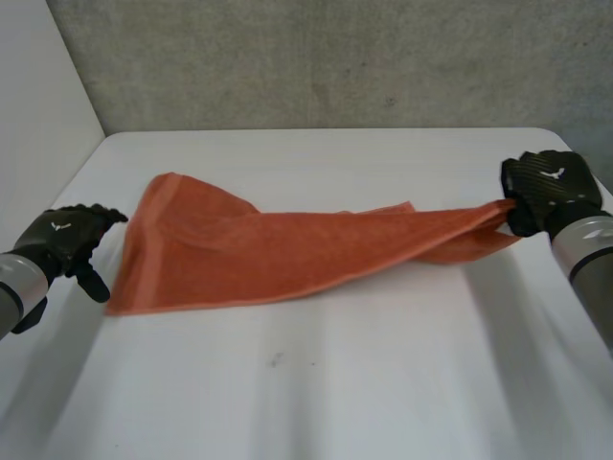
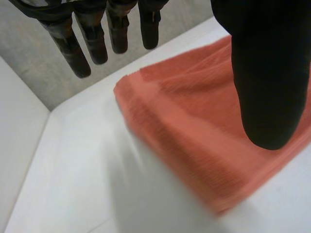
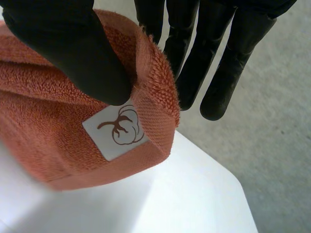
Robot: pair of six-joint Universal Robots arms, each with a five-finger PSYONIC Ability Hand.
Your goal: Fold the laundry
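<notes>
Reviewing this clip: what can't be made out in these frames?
Head view: the right hand covers the towel corner it pinches.
Left wrist view: the thumb of the left hand hides part of the towel; the frame edge cuts off the rest.
Head view: dark speck on the table, too small to identify.

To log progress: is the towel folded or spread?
Not folded: the towel lies stretched and twisted, one end flat, the other pinched by the right hand.
</notes>
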